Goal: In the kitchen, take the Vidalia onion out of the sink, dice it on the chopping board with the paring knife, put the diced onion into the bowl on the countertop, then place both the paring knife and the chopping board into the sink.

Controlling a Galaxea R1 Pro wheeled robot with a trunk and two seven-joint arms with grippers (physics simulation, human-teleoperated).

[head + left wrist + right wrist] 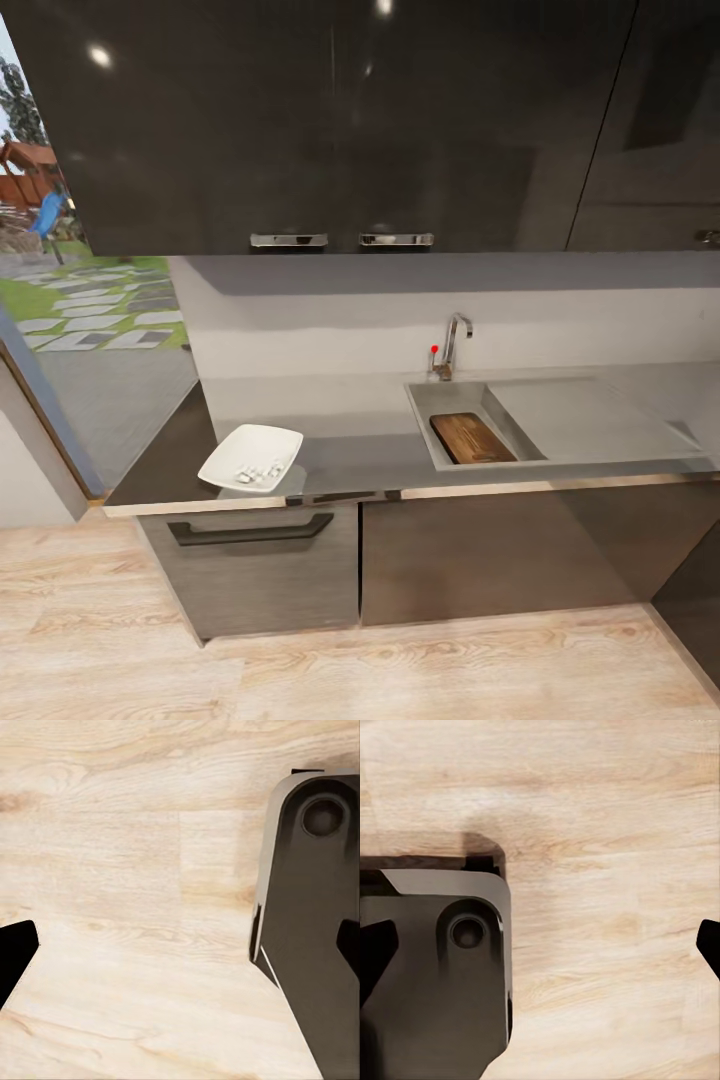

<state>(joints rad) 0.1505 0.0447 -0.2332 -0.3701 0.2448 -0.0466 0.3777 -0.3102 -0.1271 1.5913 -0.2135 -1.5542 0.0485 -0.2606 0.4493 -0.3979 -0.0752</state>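
chopping board [472, 438] lying in the sink [425, 402] basin, white bowl [251, 457] with diced onion [256, 469] on the countertop [350, 440] left of the sink, both grippers' [180, 945] [540, 945] jaws spread wide, empty, over pale wood floor [135, 855]

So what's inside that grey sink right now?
The sink holds the chopping board, lying flat on the basin's floor. Anything beneath the board is covered, and I can't make out a knife there.

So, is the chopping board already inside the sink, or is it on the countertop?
Inside. The chopping board lies in the basin of the sink, below the grey countertop.
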